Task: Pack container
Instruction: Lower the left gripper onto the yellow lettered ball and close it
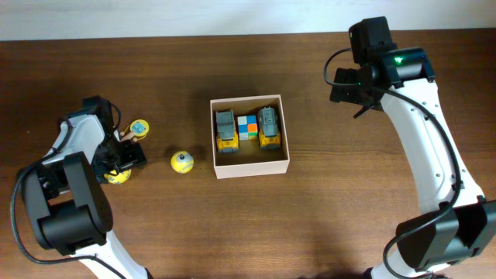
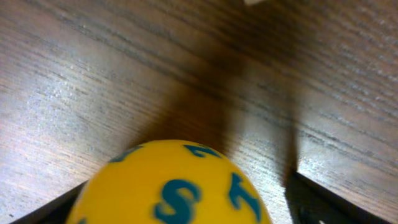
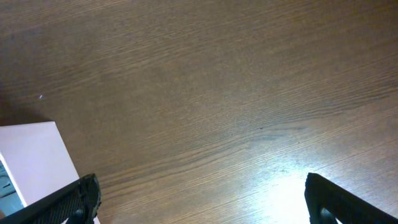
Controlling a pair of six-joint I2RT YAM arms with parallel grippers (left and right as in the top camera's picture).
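Although three toys are already packed, your wooden table [image 1: 349,217] has more lying loose on it, so I judge the job roughly half done.

The container [image 1: 250,168] sits upright and open-topped at the middle of the table, between the two arms.

Your right gripper [image 3: 199,199] hangs over bare wood to the container's right, with one whitish corner of the box just in its view. Its jaws stand wide with nothing between them.

Your left gripper [image 2: 186,208] is low at the table's left end, jaws spread around a ball. A sliver of wood shows between the ball and one finger, so I would not call it clamped yet.

Inside the container, two yellow-and-grey toy trucks [image 1: 225,130] [image 1: 268,126] stand along the left and right walls, toward the back. A multicoloured cube [image 1: 247,127] sits between them. The front part of the floor is bare, so there looks to be room for more.

Three small yellow toys remain outside, all to the container's left:
- The nearest ball [image 1: 181,162] lies near the left wall.
- A blue-marked disc [image 1: 139,128] lies farther out.
- The lettered ball [image 2: 174,186], yellow with blue characters, is the one between your left fingers.
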